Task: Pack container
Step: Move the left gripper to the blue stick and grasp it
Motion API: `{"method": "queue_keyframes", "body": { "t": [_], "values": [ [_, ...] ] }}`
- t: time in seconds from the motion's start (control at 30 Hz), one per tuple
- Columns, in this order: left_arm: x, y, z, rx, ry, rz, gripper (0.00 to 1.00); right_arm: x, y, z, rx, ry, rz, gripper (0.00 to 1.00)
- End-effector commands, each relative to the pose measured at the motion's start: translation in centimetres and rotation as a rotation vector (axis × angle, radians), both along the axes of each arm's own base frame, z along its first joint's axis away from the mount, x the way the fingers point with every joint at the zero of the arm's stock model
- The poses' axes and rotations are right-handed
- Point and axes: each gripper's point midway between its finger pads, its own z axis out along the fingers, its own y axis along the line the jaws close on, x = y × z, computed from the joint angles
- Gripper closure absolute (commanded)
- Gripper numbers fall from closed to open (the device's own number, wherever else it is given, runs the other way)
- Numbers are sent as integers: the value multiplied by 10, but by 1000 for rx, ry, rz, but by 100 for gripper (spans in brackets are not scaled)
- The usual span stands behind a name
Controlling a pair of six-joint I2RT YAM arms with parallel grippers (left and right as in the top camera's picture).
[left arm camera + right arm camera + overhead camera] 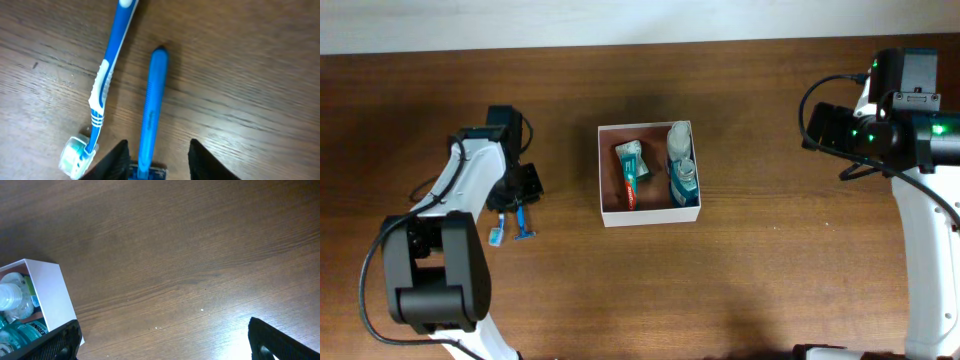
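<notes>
Black jaws of the left gripper (157, 162) stand partly open astride the head end of a blue razor (152, 100). Neither finger visibly touches it, so nothing is held. Just left of the razor lies a blue-and-white toothbrush (107, 70), nearly parallel to it, and both lie flat on the wooden surface (250, 75).

Judged step: pick-up of the razor, not yet gripped. The next move calls for closing on the narrow handle without catching the toothbrush, then lifting and carrying right.

The container (649, 214) sits at mid-surface, well right of both items. It holds a toothpaste tube (630, 168), a blue mouthwash bottle (683, 183) and a clear bottle (679, 138). Little bare floor shows, chiefly between tube and bottles. Bare surface separates razor and container.

The right gripper (165, 344), right of the container, has jaws wide and empty.
</notes>
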Motion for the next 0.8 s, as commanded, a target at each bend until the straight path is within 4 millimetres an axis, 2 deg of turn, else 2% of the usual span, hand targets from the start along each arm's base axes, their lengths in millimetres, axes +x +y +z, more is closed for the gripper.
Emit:
{"method": "queue_keyframes", "body": {
  "t": [0.0,0.13,0.33,0.57,0.77],
  "values": [
    [-7,7,-8,-17,3,26,56,1,-3,3,-3,-9,-12,2],
    [-10,10,-20,-29,-8,39,50,1,-3,3,-3,-9,-12,2],
    [-10,0,-34,-85,-36,4,53,1,-3,3,-3,-9,-12,2],
    [-11,-1,-35,-88,-35,1,87,1,-3,3,-3,-9,-12,2],
    [-11,-1,-34,-88,-34,-2,99,1,-3,3,-3,-9,-12,2]
  ]
}}
